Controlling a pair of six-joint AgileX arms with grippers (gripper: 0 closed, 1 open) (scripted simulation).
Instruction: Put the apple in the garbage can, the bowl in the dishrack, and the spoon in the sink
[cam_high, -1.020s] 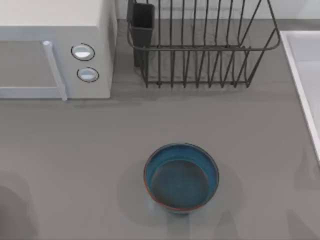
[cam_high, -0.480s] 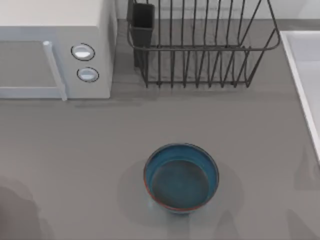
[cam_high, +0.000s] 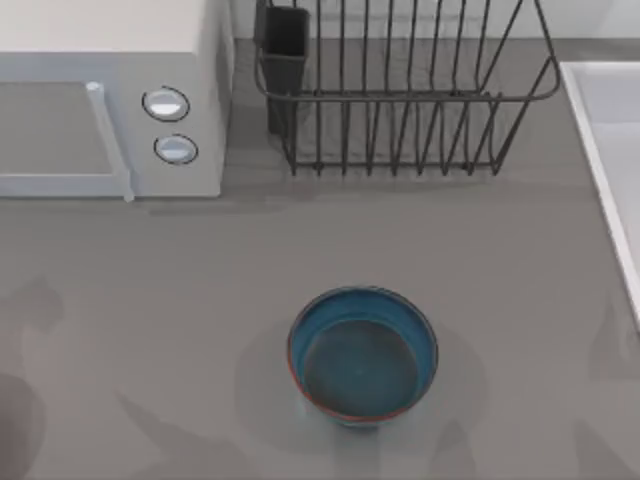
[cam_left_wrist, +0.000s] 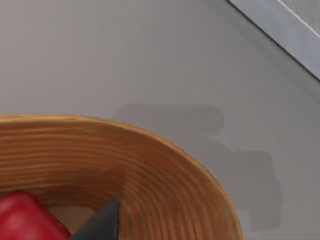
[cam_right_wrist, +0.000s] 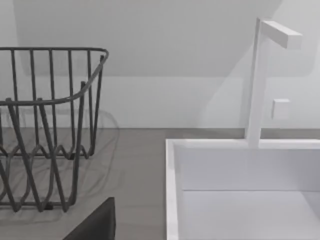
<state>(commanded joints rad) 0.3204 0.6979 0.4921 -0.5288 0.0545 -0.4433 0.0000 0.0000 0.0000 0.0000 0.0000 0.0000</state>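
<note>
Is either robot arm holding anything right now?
It cannot be told. The left wrist view shows the apple in a wooden basket, beside a dark fingertip, with no visible grip. The bowl sits untouched.

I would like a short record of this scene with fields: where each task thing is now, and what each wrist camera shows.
bowl: upright on the table, centre front, nothing in it
dishrack: behind the bowl, no bowl in it
sink: at the table's right edge
microwave: back left
left wrist view: wooden basket with a red item, probably the apple, inside
right wrist view: dishrack, sink, faucet
</note>
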